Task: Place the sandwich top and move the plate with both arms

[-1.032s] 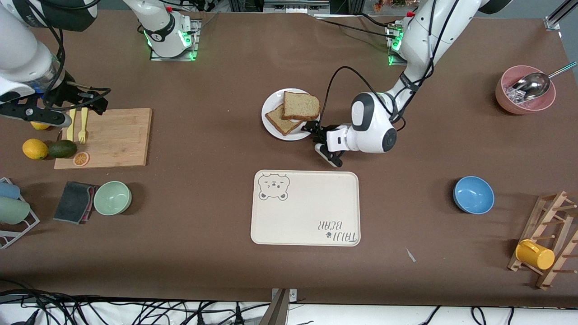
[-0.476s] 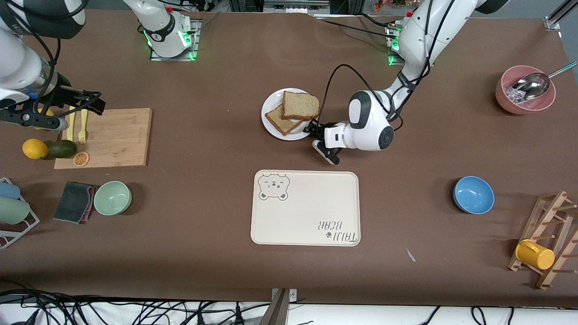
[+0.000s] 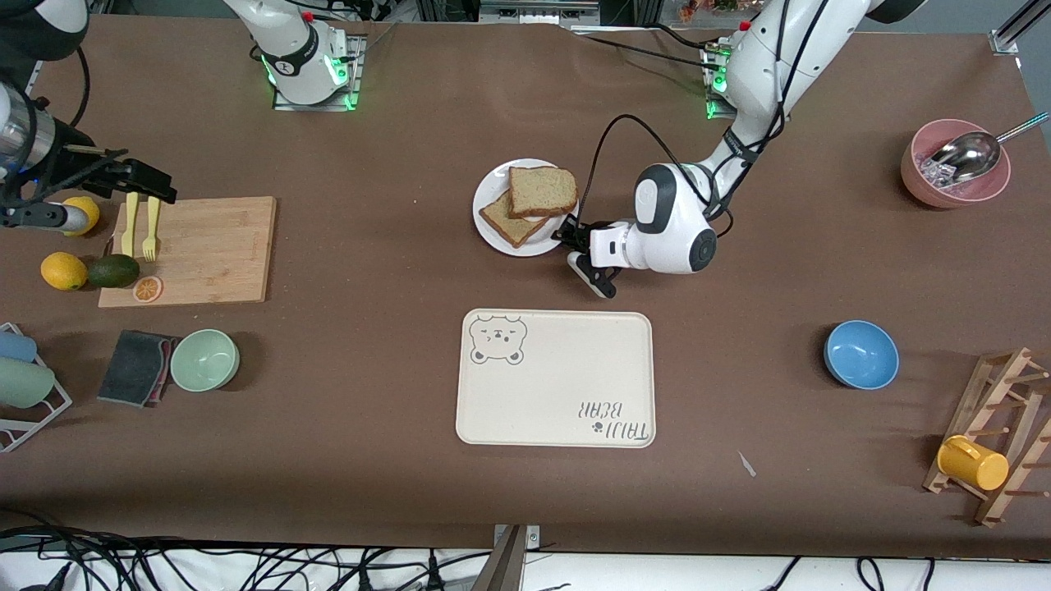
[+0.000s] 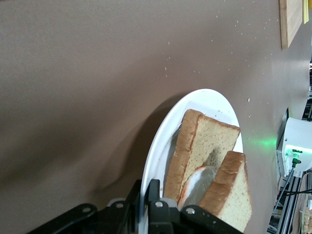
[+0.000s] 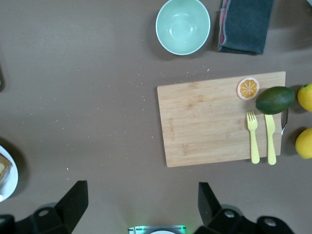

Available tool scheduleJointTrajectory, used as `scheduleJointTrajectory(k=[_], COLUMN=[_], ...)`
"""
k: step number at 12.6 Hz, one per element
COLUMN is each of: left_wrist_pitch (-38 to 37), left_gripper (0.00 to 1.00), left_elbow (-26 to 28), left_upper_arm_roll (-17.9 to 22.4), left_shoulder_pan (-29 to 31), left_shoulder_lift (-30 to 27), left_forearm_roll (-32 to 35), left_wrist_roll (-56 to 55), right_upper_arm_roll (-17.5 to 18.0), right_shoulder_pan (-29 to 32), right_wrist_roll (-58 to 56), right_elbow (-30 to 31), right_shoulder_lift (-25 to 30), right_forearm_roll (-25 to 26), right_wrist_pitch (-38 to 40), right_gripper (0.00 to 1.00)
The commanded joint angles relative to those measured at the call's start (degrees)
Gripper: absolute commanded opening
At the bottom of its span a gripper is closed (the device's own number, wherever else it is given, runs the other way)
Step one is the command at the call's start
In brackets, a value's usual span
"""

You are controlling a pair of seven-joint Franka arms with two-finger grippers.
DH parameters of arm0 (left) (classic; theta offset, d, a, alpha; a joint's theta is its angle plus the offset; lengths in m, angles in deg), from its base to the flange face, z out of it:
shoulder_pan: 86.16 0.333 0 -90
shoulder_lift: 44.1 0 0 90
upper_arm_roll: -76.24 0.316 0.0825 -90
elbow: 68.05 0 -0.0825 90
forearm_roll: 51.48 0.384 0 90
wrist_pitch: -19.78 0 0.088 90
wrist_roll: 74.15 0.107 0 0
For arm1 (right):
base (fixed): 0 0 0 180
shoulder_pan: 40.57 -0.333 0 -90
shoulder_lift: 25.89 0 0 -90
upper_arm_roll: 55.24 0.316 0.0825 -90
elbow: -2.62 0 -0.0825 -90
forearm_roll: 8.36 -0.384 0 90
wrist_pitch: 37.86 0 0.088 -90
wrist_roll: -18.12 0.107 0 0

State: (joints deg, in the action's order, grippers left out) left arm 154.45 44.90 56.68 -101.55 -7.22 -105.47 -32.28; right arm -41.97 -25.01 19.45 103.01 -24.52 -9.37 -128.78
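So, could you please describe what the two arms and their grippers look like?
Both arms are white, rounded and jointed, with dark bands and green-lit bases. The left gripper is black on a white wrist with a black cable looping above. The right gripper is also black, with loose black cables.

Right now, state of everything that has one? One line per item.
left gripper: shut on the plate's rim
right gripper: open, over the table by the cutting board, moving
plate: on the table, rim clamped
sandwich top: lying on the lower slice, offset
tray: nothing on it
blue bowl: upright
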Motion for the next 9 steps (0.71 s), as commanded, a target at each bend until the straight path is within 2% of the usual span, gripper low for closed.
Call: scheduleJointTrajectory(k=[1, 4, 9], left_wrist_pitch=[-0.1, -5.4, -12.1], left_gripper=[0.0, 0.0, 0.0], left_elbow=[0.7, -0.1, -1.9], left_upper_arm_roll=[0.2, 0.1, -0.3], left_shoulder_pan=[1.0, 3.9, 7.7], left_shoulder_lift=[-1.3, -1.4, -1.4], left_forearm_roll=[-1.8, -4.5, -7.5], left_wrist_roll=[1.3, 1.4, 1.4], right_upper_arm_roll=[-1.5, -1.6, -2.1], right_shoulder_pan=[0.2, -1.8, -2.2], right_wrist_roll=[-2.0, -1.7, -2.1], right_elbow=[-2.7, -5.5, -5.7], right_shoulder_lift=[-0.6, 0.2, 0.0], right_forearm_roll=[-1.3, 0.6, 1.4], right_wrist_pitch=[2.9, 4.0, 3.0], right_gripper=[1.0, 1.0, 1.0])
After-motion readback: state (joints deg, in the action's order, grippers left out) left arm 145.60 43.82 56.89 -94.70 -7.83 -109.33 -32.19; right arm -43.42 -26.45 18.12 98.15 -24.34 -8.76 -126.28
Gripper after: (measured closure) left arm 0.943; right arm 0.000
